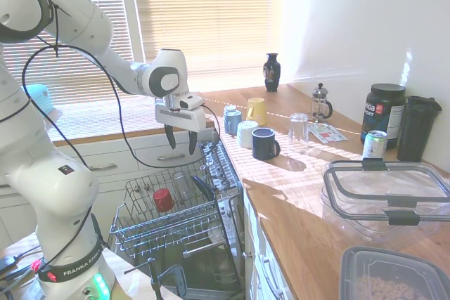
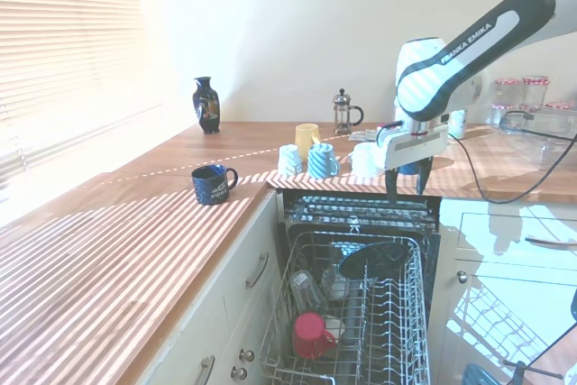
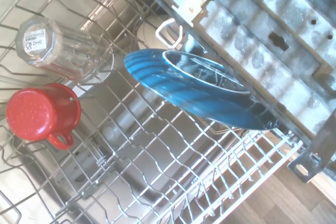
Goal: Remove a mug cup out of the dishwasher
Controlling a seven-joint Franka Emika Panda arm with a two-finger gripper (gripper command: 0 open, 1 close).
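Observation:
The red mug cup sits upside down in the pulled-out wire rack of the dishwasher. The second exterior view shows the mug cup near the rack's front left, and the wrist view shows the mug cup with its handle out to one side. My gripper hangs open well above the rack's rear part, nothing between its fingers. Seen from the other side, the gripper hovers over the blue bowl.
A blue bowl and a clear glass jar lie in the rack near the mug. Several mugs, a French press, a vase and plastic containers stand on the wooden counter.

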